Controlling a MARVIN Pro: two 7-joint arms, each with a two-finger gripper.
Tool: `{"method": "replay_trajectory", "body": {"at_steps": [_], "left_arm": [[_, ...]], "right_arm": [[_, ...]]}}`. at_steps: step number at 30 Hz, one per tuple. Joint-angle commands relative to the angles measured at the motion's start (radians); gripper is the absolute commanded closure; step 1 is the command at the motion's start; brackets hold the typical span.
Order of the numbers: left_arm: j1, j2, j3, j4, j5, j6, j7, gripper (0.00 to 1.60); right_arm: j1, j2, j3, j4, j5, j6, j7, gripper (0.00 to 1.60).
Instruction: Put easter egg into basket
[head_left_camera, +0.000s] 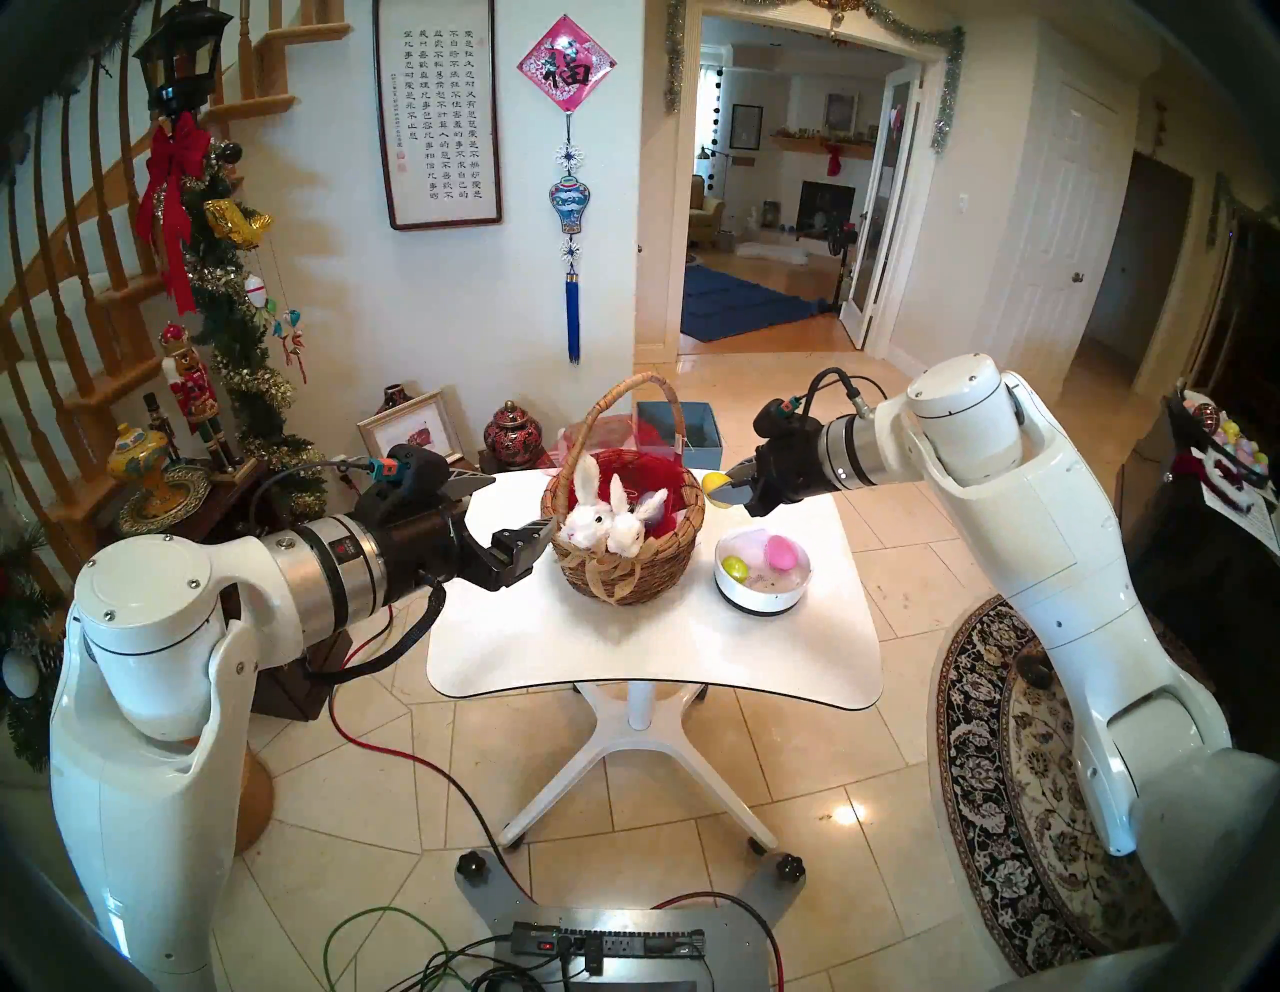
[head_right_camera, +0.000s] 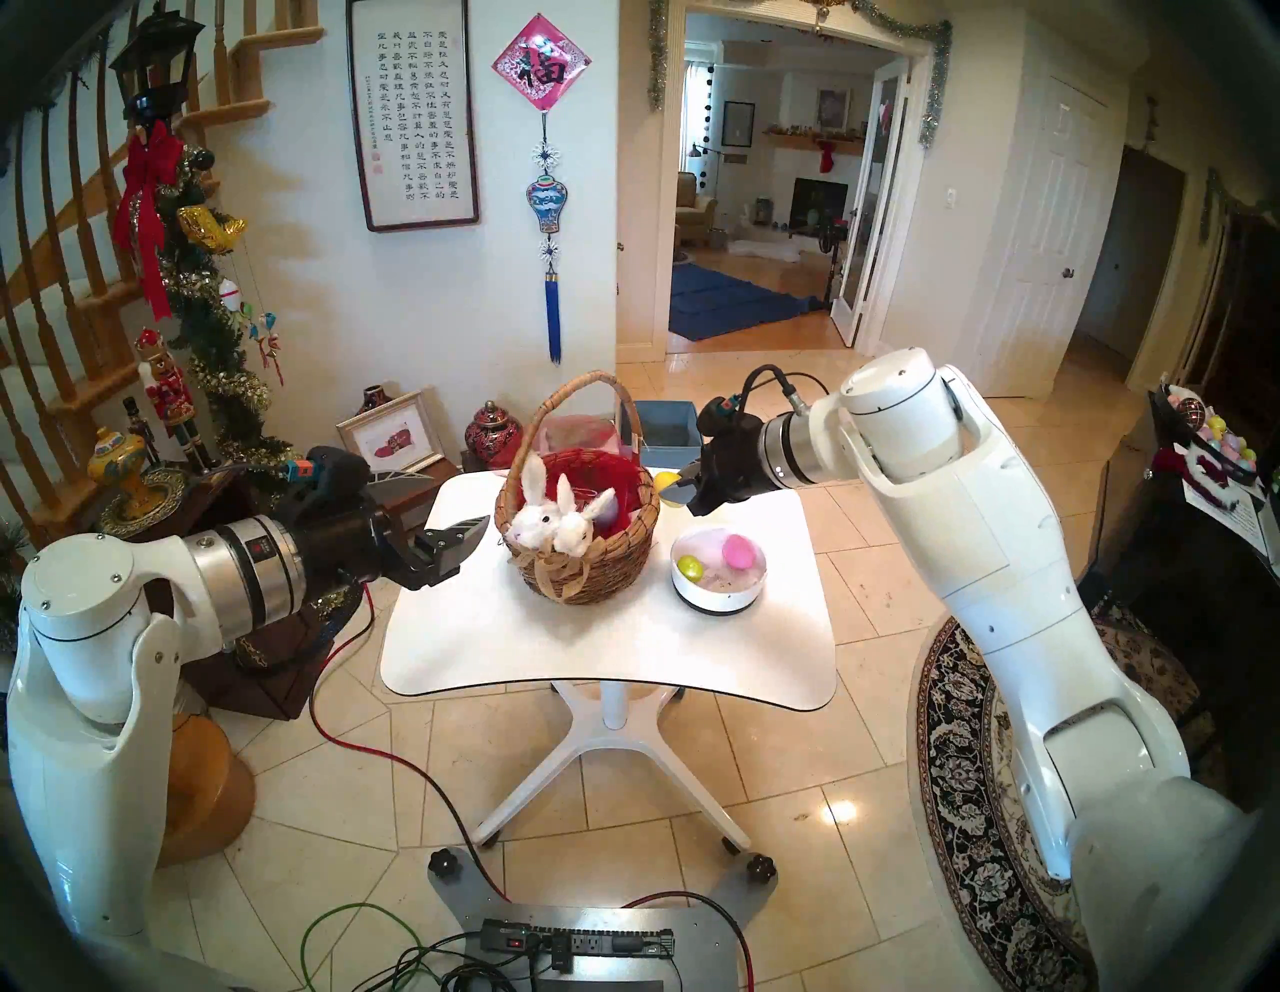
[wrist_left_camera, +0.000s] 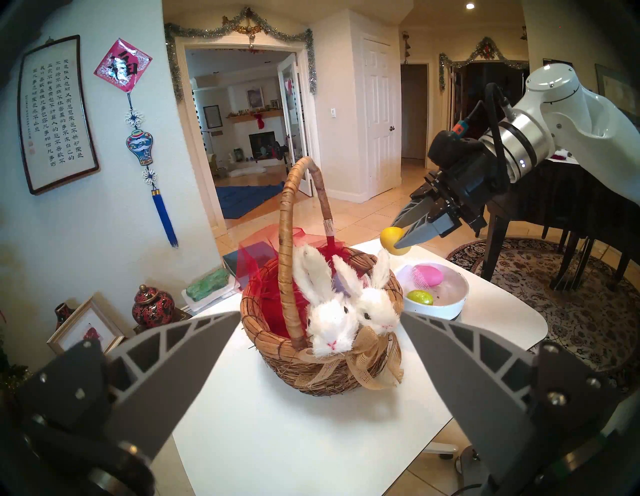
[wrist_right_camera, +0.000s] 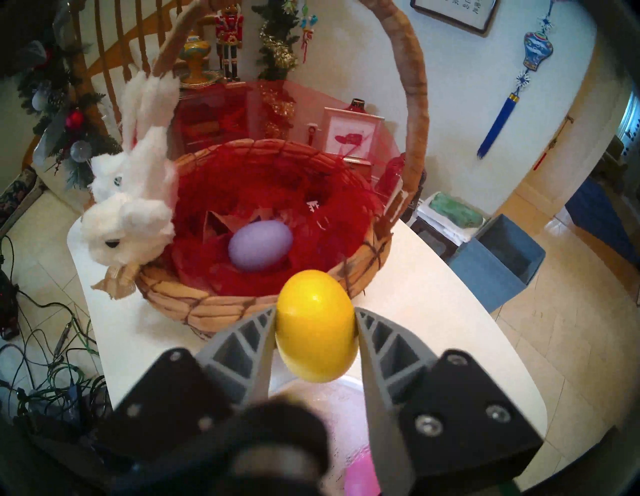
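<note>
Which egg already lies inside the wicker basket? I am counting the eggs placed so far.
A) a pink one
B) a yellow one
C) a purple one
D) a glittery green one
C: the right wrist view shows a purple egg on the red lining of the basket, while the yellow egg is held in the right gripper, short of the rim.

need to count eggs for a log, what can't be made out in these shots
- Basket floor: both head views, the plush bunnies hide it.
- White bowl contents: right wrist view, the right gripper and its yellow egg cover them.
- Basket's far side: left wrist view, hidden by the bunnies.
</note>
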Motion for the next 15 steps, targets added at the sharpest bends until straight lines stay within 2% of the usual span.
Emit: {"method": "replay_trajectory", "body": {"at_steps": [1, 15], "left_arm": [[-0.008, 0.001, 0.0, -0.004, 0.0, 0.001, 0.0, 0.0], [-0.009, -0.001, -0.001, -0.004, 0.003, 0.001, -0.003, 0.0]], "right_arm": [[0.103, -0.033, -0.019, 0.015, -0.014, -0.007, 0.01, 1.12], [0.181, -0.122, -0.062, 0.131, -0.02, -0.063, 0.027, 1.13]]}}
